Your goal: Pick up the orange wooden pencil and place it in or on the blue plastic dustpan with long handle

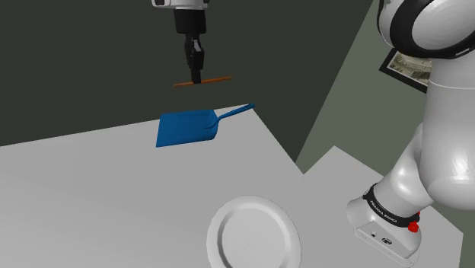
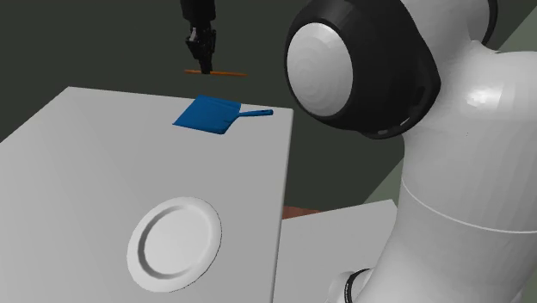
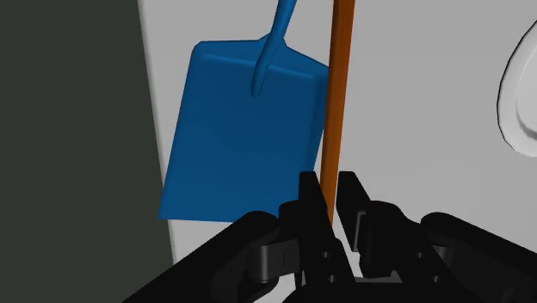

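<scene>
We see the end effector [image 1: 196,78] high over the far end of the white worktop [image 1: 91,198], pointing down, with its two black fingers pinching the orange pencil [image 1: 217,79]. In the wrist view the fingers [image 3: 307,185] clasp the pencil [image 3: 340,86] close on either side, and its shaft runs straight away from them. The pencil lies nearly level in the air, clear of the worktop, and sticks out to both sides of the fingers in the shoulder view.

Below it, the blue dustpan [image 1: 186,129] lies flat on the worktop near the far edge. Its long handle [image 1: 236,112] points toward the shoulder view's right and reaches out to the worktop's corner. In the second exterior view the pencil [image 2: 228,73] hangs above and just beyond the dustpan [image 2: 205,114], apart from it. Along the end effector [image 3: 328,185], the pencil crosses the edge of the pan [image 3: 241,138] on the side nearest the plate [image 3: 523,95].

That round white plate [image 1: 253,234] sits on the near part of the worktop, well apart from the dustpan. The white arm [image 1: 441,137] rises at the shoulder view's right, and a framed picture [image 1: 407,70] hangs on the wall behind it.
</scene>
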Controlling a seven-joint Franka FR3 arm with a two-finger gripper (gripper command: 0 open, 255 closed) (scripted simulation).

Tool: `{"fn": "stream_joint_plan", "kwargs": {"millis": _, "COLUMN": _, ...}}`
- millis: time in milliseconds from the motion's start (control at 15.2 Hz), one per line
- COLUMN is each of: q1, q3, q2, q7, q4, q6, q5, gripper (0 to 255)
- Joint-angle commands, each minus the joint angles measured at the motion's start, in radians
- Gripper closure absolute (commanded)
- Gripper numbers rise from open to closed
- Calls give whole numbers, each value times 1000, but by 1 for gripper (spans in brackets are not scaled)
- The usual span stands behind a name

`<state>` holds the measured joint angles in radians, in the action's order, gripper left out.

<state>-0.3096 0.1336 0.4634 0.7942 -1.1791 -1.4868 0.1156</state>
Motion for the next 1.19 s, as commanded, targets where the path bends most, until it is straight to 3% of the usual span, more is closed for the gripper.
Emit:
{"fn": "stream_joint_plan", "kwargs": {"millis": 0, "q1": 1, "q3": -1, "q2": -3, "q7": 5, "q4": -31, "q6": -28, "q5": 0, "gripper": 255}}
{"fn": "stream_joint_plan", "kwargs": {"millis": 792, "q1": 3, "q3": -3, "q2": -11, "q7": 29, "q4": -213, "q6": -200, "q5": 2, "gripper": 255}}
{"fn": "stream_joint_plan", "kwargs": {"millis": 1122, "q1": 3, "q3": -3, "q2": -11, "q7": 29, "q4": -213, "q6": -200, "q5": 2, "gripper": 255}}
